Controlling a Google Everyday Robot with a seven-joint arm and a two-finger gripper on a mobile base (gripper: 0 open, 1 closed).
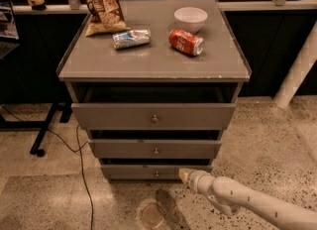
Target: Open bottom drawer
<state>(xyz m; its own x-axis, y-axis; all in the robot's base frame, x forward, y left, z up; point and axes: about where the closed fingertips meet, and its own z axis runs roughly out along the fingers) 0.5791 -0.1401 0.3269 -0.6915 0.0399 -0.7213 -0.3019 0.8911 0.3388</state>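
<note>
Chip bag, silver can, red can and bowl seen on cabinet top. Bottom drawer (lowest, slimmest front) set under dark gap, knob at centre. Gripper held low, just right of knob, at drawer front; jaws shut, contact cannot be told.

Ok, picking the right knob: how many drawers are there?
3, stacked: top drawer, middle drawer, bottom drawer. None seem hidden. The gripper sits by the bottom drawer's right end.
</note>
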